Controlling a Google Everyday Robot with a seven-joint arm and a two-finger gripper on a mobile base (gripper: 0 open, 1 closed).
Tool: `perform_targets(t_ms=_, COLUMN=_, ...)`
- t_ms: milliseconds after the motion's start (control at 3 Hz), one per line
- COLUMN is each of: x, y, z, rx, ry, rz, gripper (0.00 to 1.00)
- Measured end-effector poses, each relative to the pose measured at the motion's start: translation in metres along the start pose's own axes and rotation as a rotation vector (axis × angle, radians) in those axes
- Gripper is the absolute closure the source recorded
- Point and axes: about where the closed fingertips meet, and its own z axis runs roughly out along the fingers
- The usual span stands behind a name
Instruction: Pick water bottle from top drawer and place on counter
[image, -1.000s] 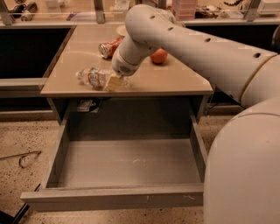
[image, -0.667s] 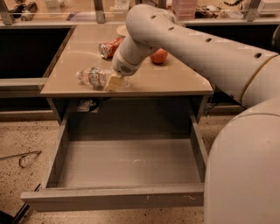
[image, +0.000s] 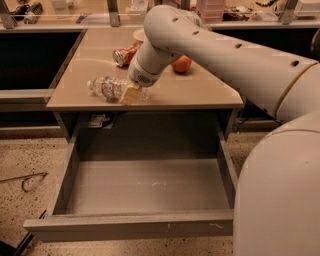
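water bottle (image: 111, 87) lay on its side on the worktop (image: 200, 92), left of the frame's centre. its white cap pointed left and its length ran roughly along the front edge, near that edge but not over it. the fingers (image: 131, 94) were at the bottle's right end, with one yellowish pad showing in front of the clear plastic and touching it. whether they clamped the bottle or stood loose around it could not be told. the pale arm (image: 225, 55) came down to them from the right side of the frame, crossing above the middle of the worktop.

bare tan surface ran from the fingers to the right front corner, and more showed behind the bottle toward the upper left. a red can (image: 126, 54) lay on its side behind the bottle, apart from it. a round orange-red fruit (image: 181, 64) sat right of the can, partly hidden by the arm.

below the front edge, the top drawer (image: 145, 186) stood pulled far out toward the bottom of the frame. its grey floor showed a few pale scuffs, and its front panel ran along the lower edge. speckled floor (image: 30, 155) lay to the left of it.

the bottle's band was reddish and white; its writing could not be read, nor could any on the can.
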Motion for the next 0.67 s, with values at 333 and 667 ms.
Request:
perform_targets(t_ms=333, x=0.0, y=0.0, z=0.0, rx=0.0, ry=0.0, rz=0.0, gripper=0.0)
perform_targets(t_ms=667, x=0.0, y=0.0, z=0.0001, rx=0.0, ry=0.0, rz=0.0, gripper=0.0)
